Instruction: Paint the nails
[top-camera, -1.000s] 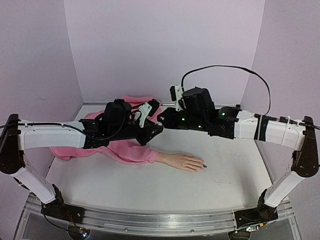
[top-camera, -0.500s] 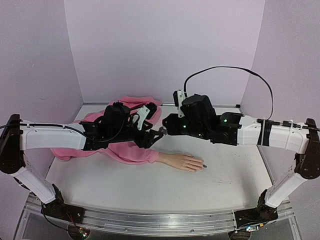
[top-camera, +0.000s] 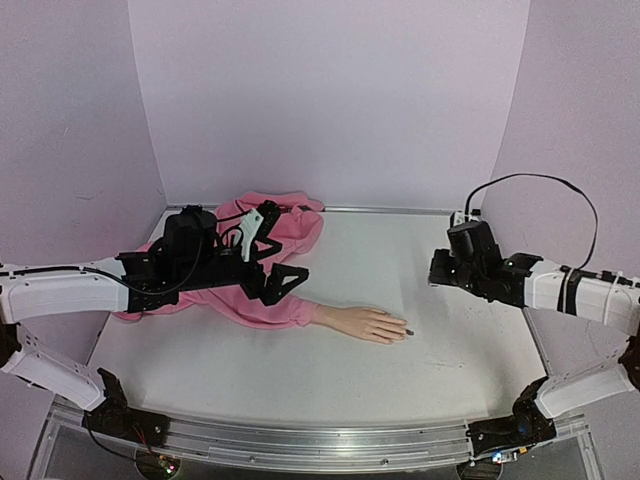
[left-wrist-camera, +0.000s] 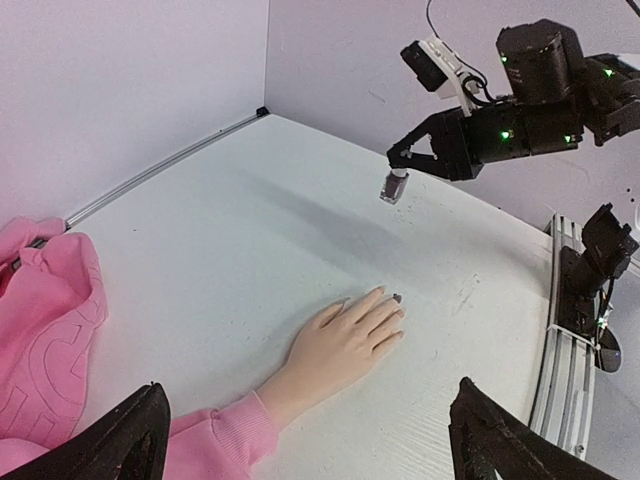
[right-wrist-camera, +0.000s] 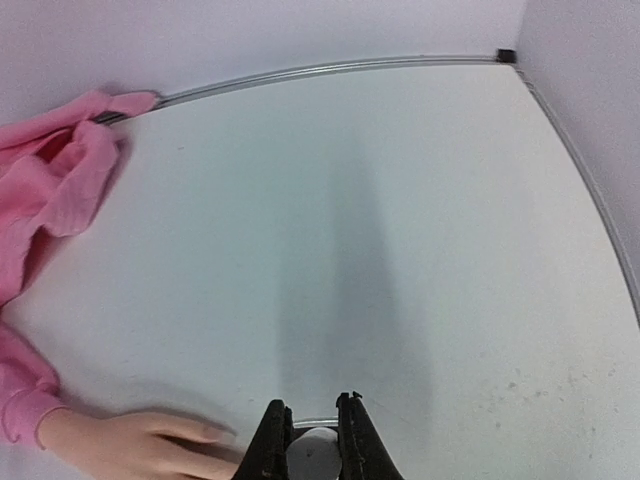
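Observation:
The mannequin hand (top-camera: 365, 323) lies palm down mid-table, a pink sleeve (top-camera: 262, 306) on its wrist. Of the nails, one fingertip nail (left-wrist-camera: 397, 297) is dark; the others look skin-toned. My left gripper (top-camera: 283, 283) hangs open and empty over the sleeve, left of the hand; its fingers (left-wrist-camera: 130, 440) frame the left wrist view. Over the right side of the table my right gripper (top-camera: 437, 268) is shut on a small polish bottle (left-wrist-camera: 394, 186), whose white cap (right-wrist-camera: 317, 452) shows between the jaws. The mannequin hand's fingers (right-wrist-camera: 150, 440) show blurred at the lower left of the right wrist view.
Bunched pink cloth (top-camera: 285, 215) lies at the back left by the wall. Lilac walls close the table at the back and on both sides. A metal rail (top-camera: 300, 450) runs along the near edge.
The two grippers were together above the sleeve. My left gripper has opened and drawn back to the left; my right arm has swung away to the right with the bottle.

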